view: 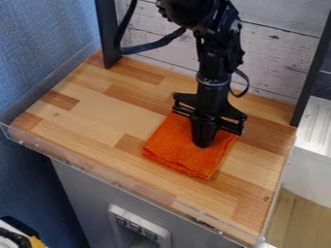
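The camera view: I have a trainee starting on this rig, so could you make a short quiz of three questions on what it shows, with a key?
1. Which thing is right beneath the tip of the gripper?
A) a metal bowl
B) an orange cloth
C) a wooden spoon
2. True or false: the cloth lies wholly within the edges of the wooden counter.
3. Fill in the missing word: the wall behind the counter looks like pale, weathered ____.

Key: 1: B; 2: true; 3: planks
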Robot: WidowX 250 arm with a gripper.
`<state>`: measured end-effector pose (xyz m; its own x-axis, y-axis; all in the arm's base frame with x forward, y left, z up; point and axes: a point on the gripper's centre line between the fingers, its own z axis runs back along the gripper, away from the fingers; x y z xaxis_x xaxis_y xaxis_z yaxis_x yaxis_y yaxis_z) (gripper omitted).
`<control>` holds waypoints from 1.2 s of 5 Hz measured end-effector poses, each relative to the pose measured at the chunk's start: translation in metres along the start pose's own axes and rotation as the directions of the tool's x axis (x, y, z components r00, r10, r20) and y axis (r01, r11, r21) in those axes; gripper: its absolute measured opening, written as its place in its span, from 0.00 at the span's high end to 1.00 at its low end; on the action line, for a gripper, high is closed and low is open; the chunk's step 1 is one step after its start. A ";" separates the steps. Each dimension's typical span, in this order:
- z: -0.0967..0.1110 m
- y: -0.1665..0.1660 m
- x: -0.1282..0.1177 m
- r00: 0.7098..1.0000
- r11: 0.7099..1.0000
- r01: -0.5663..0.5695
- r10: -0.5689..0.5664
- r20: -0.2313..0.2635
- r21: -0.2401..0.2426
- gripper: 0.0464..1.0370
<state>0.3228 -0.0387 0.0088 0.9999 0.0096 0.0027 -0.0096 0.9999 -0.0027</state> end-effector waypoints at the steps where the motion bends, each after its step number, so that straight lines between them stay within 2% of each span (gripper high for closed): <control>1: 0.000 -0.001 0.000 1.000 1.000 -0.006 0.006 -0.001 -0.006 0.99; 2: -0.001 -0.005 -0.003 1.000 1.000 -0.005 0.005 -0.007 -0.005 0.96; 3: 0.000 -0.007 -0.007 1.000 1.000 -0.013 0.013 -0.022 -0.001 0.81; 4: 0.006 -0.016 -0.010 0.998 1.000 0.005 -0.005 -0.067 0.008 0.56; 5: 0.028 -0.020 0.000 0.998 1.000 -0.001 0.002 -0.057 0.015 0.26; 6: 0.048 -0.027 0.011 0.999 1.000 0.003 -0.002 -0.049 0.021 0.04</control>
<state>0.3340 -0.0651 0.0564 0.9989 0.0070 -0.0464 -0.0062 0.9998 0.0181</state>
